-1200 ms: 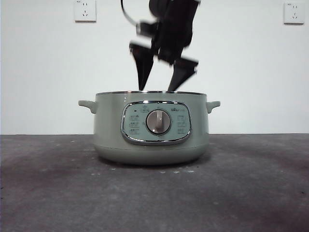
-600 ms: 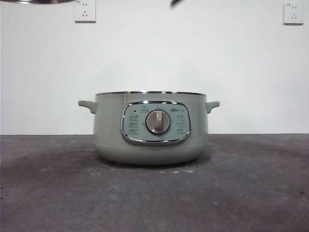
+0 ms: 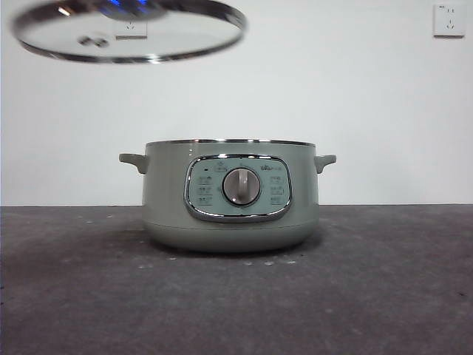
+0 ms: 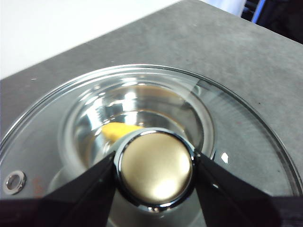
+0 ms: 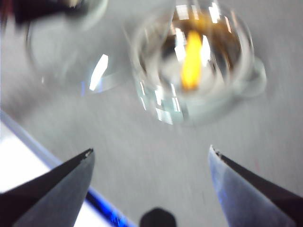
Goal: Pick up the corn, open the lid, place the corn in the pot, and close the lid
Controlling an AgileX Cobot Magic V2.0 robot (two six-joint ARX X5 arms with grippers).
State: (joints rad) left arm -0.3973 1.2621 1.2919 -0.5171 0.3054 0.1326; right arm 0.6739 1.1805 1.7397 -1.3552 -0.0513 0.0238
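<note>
Yellow corn (image 5: 191, 66): lying inside the pot (image 3: 230, 196), far ahead of my right jaws and below my left ones; through the glass it shows as a yellow end (image 4: 119, 130).
Lid (image 3: 129, 29): clear glass with a metal rim, held tilted in the air, above the pot and off to one side.
Knob (image 4: 155, 170): clamped between my left jaws.
Left gripper (image 4: 155, 176): closed on the lid's knob, one jaw touching each side.
Right gripper (image 5: 150, 158): jaws spread wide, holding nothing, high up and off to the side of the pot.
Pot: uncovered, resting on the dark grey table (image 3: 384, 296), dial (image 3: 242, 186) facing front.
</note>
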